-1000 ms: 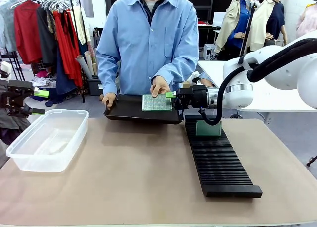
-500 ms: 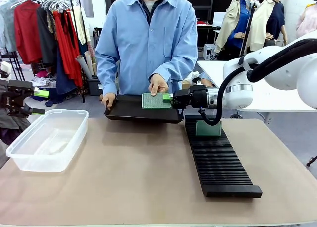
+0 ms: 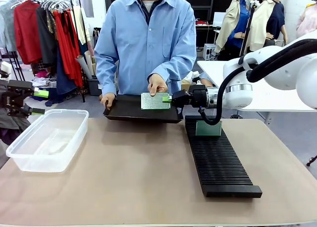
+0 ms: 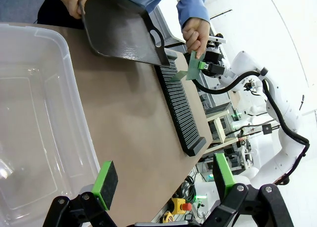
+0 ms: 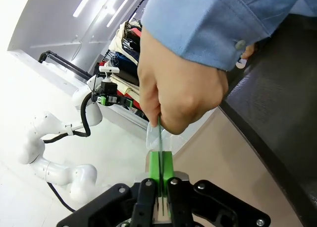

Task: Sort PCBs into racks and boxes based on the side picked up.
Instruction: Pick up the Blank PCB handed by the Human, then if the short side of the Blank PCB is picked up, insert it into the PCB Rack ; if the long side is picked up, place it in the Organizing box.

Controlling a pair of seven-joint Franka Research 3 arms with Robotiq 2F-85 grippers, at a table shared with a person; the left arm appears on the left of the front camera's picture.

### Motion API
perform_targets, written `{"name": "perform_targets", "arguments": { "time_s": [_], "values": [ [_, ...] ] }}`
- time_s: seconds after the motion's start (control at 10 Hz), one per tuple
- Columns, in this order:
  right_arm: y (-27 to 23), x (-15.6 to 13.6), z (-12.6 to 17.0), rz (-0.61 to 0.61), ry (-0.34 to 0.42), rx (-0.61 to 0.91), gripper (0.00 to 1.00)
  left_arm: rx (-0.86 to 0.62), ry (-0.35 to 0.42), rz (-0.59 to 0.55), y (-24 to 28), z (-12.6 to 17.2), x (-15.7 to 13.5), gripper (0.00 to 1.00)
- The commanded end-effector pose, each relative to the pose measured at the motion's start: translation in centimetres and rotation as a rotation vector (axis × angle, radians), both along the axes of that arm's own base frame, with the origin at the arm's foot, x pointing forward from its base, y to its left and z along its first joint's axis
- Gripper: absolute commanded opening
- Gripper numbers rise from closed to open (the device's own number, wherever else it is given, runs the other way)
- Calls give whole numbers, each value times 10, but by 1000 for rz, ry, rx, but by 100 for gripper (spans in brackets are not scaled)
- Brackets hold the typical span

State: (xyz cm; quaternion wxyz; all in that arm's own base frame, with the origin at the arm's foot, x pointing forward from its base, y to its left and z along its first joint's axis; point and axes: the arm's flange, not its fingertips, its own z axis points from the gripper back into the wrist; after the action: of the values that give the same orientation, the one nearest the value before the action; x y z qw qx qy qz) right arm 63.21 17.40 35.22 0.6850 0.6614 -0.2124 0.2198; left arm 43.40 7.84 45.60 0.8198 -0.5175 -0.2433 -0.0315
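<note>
Across the front view, one counter [image 3: 124,177] takes up the whole lower half. One person [image 3: 148,43] stands at its 12 o'clock edge. Two white arms: right arm [image 3: 277,73] comes in from 3 o'clock, left arm [image 5: 49,133] is seen far off in the right wrist view.

- One clear box [image 3: 74,133] at 9 o'clock on the counter, no board inside that I can see.
- One black rack [image 3: 218,162] at 3 o'clock, running from the 12 o'clock edge toward 6.
- One black tray [image 3: 133,110] at 12 o'clock, tilted and lifted at the person's side, its right end just beside the rack's far end.

Two tools.
- Right tool [image 3: 170,98]: clenched, green pads pressed on the 3 o'clock edge of the held PCB [image 3: 155,101].
- Left tool [image 4: 163,180]: released, pads wide apart, hanging over the box near its 9 o'clock side, nothing between them.

Two person's hands.
- Pinching hand [image 3: 157,84] grips the held PCB's top edge.
- Tray hand [image 3: 108,100] grips the tray's 9 o'clock handle.

Two PCBs.
- Held PCB is upright above the tray, greenish face to the front camera, between the pinching hand and the right tool.
- Second PCB [image 3: 208,129] stands upright in a slot at the rack's 12 o'clock end.
</note>
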Motion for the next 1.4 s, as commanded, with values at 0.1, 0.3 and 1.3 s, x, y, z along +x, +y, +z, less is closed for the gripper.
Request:
{"name": "perform_targets", "arguments": {
  "time_s": [0.1,0.3,1.3],
  "values": [
    [6,10,3,2,0,18,0,-3,-3,-4,0,2,-1,100],
    [4,10,1,14,18,18,0,-3,-3,-4,0,2,-1,100],
    [0,1,-2,1,4,1,0,-3,-3,-4,0,2,-1,100]
  ]
}}
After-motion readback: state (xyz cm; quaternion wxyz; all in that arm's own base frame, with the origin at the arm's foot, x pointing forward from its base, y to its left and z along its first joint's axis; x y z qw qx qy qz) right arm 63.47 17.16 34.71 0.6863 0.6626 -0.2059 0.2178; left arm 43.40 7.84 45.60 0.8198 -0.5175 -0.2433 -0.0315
